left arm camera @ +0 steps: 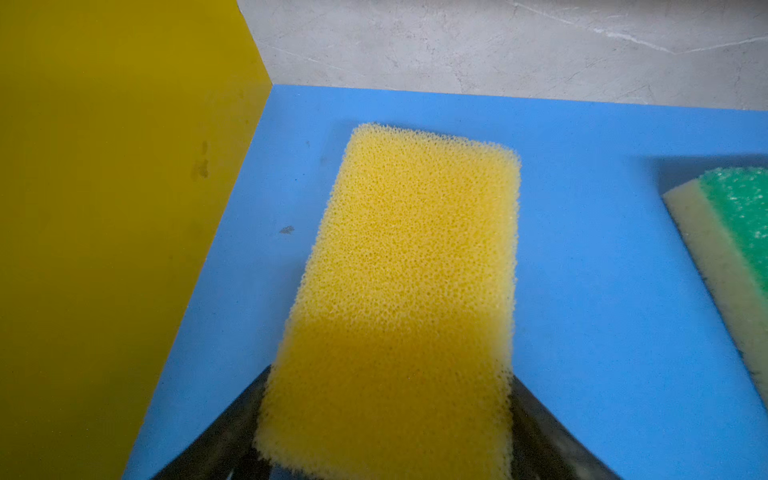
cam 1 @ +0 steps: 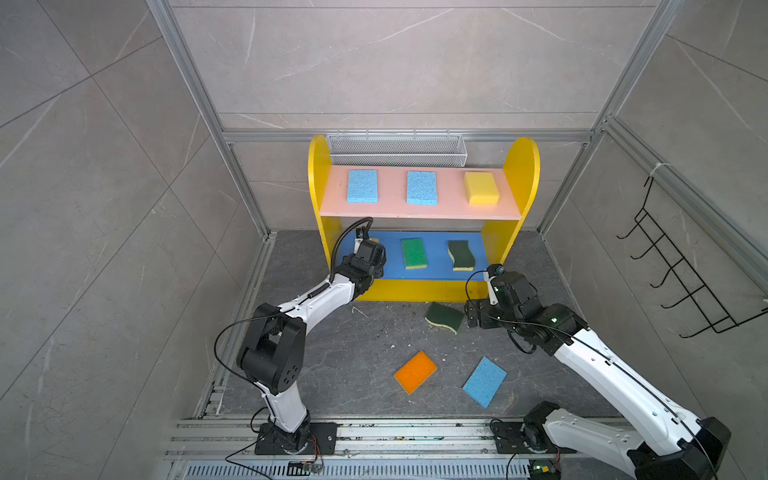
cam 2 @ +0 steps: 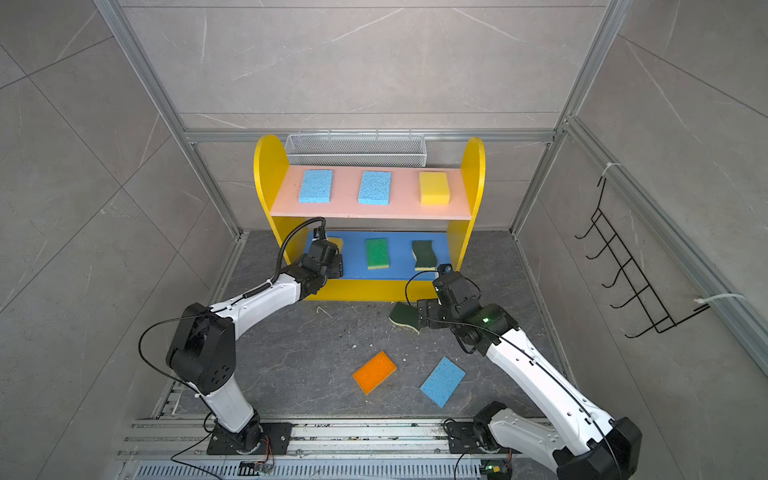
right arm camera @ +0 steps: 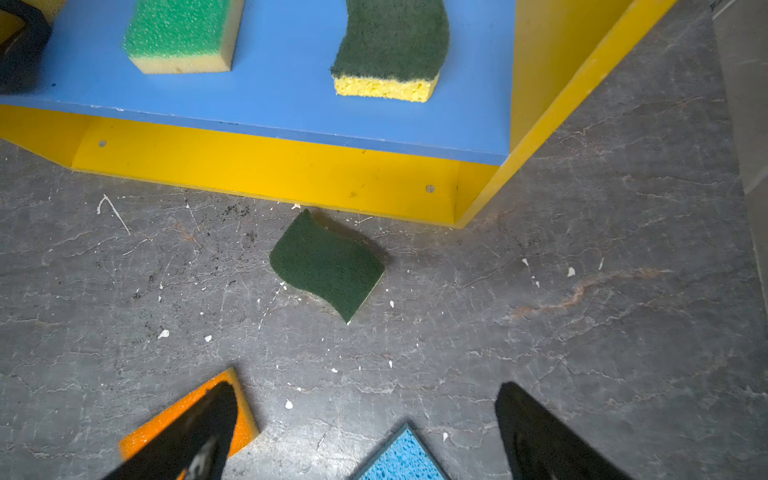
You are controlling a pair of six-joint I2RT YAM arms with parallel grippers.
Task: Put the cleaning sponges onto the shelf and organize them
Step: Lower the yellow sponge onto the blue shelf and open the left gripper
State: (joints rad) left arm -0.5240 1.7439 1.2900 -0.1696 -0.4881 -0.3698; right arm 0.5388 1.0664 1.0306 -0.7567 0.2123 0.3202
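Sponges [cam 1: 422, 188] on the shelf [cam 1: 319, 178] number five so far: three on the pink board [cam 1: 451, 193] and two on the blue board [left arm camera: 602, 291]. At the left end of the blue board, beside the yellow side panel [left arm camera: 104, 208], the left gripper [left arm camera: 390, 370] is bringing in a sixth, the yellow sponge [left arm camera: 415, 257]. Its fingers [left arm camera: 232, 419] sit against both long sides of the sponge's near end, so it looks gripped. Whether the far end rests on the board or hangs just above it, I cannot tell.

The step in hand seems to be the placing itself. Next, the jaws need to part and the arm needs to back straight out without dragging the sponge askew.

To the right lie the green sponge [cam 1: 414, 252] and then the wavy sponge [cam 1: 461, 254], evenly spaced. Further right, the right gripper [right arm camera: 365, 388] hangs wide open and empty above the floor, aimed at the second wavy sponge [right arm camera: 326, 270] near the shelf's base. Its next move is probably to come down and close across that sponge. The orange sponge [cam 1: 415, 371] and the blue sponge [cam 1: 484, 381] wait on the floor.
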